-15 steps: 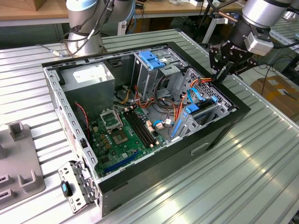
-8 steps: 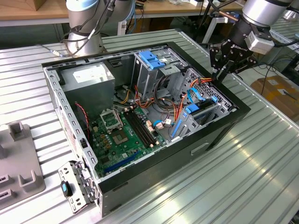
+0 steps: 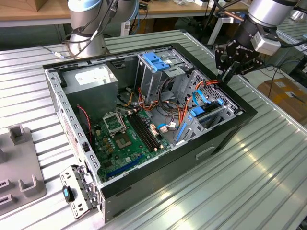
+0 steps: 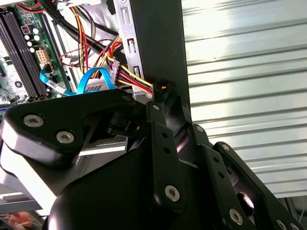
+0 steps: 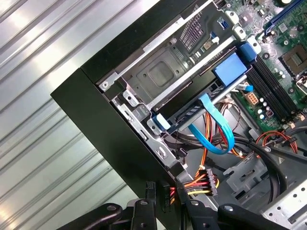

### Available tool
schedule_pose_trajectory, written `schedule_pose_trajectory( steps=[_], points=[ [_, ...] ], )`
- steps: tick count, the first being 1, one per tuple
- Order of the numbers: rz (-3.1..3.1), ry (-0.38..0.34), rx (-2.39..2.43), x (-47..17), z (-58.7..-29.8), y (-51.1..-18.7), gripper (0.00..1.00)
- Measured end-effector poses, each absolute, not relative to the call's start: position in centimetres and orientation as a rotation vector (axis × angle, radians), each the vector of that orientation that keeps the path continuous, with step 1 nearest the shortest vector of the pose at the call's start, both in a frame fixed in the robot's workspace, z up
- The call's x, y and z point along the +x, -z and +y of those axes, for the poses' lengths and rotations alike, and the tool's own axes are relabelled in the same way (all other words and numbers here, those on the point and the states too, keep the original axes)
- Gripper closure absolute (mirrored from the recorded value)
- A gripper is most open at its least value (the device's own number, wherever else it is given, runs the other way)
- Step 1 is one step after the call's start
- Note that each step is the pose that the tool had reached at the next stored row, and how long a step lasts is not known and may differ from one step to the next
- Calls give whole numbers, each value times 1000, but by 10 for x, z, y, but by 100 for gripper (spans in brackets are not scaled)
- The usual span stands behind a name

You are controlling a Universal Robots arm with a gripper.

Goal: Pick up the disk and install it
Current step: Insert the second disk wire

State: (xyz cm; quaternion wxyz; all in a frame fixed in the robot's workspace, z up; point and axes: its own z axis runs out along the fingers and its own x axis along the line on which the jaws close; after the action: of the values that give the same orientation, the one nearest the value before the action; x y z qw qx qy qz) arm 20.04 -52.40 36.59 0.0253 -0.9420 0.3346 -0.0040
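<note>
The disk (image 5: 162, 122) lies in its slot in the computer case (image 3: 225, 139), close under the claw (image 3: 226, 76). The claw hangs over the case's black edge by the coloured wires (image 5: 201, 184). I cannot tell if it is open or closed. Farther off sits the green board (image 3: 120, 139).

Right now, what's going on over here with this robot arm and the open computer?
One of two robot arms holds its end effector over the edge of an open computer case at the exterior view's right; the case lies on a ribbed metal table. In the first wrist view, the disk in its light-blue frame lies in the drive bay at that edge, with a blue cable and power wires beside it. Whether it is fully seated can't be told.
</note>
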Motion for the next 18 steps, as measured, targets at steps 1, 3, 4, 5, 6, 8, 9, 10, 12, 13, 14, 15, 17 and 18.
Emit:
schedule_pose_trajectory(
  steps=[1, 3, 4, 5, 6, 8, 9, 10, 12, 13, 14, 15, 17, 18],
  points=[
    [1035, 12, -2913, 200, -524, -366, 70],
    [1035, 12, -2913, 200, -524, -366, 70],
    [1035, 12, -2913, 200, -524, -366, 70],
    [1035, 12, -2913, 200, -524, -366, 70],
    [1035, 12, -2913, 200, -524, -366, 70],
    [1035, 12, -2913, 200, -524, -366, 70],
    [1035, 12, -2913, 200, -524, -366, 70],
    [1035, 12, -2913, 200, -524, -366, 70],
    [1035, 12, -2913, 200, -524, -365, 72],
    [1035, 12, -2913, 200, -524, -365, 79],
    [1035, 12, -2913, 200, -524, -365, 79],
    [1035, 12, -2913, 200, -524, -365, 79],
    [1035, 13, -2913, 200, -524, -365, 79],
    [1035, 13, -2913, 200, -524, -365, 80]
  ],
)
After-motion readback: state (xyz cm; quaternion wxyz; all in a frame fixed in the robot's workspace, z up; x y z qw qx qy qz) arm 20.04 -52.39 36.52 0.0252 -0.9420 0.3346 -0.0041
